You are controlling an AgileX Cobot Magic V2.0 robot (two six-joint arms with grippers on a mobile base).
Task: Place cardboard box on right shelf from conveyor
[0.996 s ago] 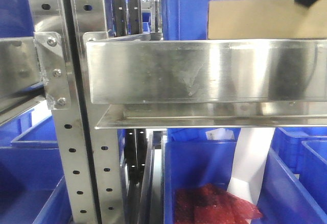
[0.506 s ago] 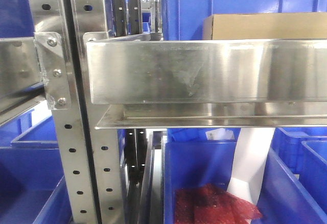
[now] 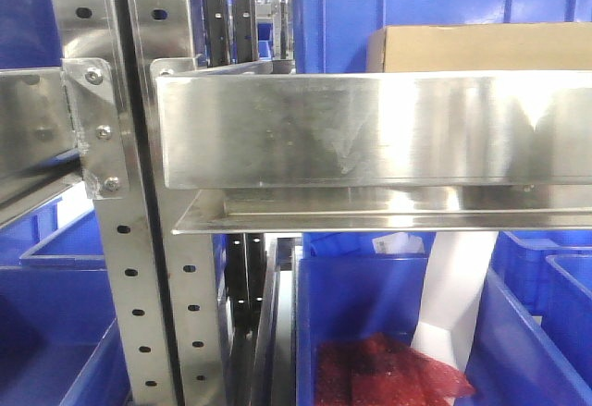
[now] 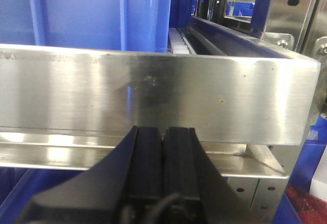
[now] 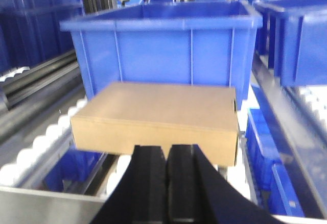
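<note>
The box [image 5: 156,119] is seen resting on the shelf [image 3: 370,129], behind its front lip and before a blue bin [image 5: 163,40]; the placing is judged done, with only withdrawal left. The right gripper [image 5: 166,170] is closed on nothing, apart from the box. The left gripper [image 4: 163,155], likewise closed, is shown only by its wrist view, before the lip.
</note>
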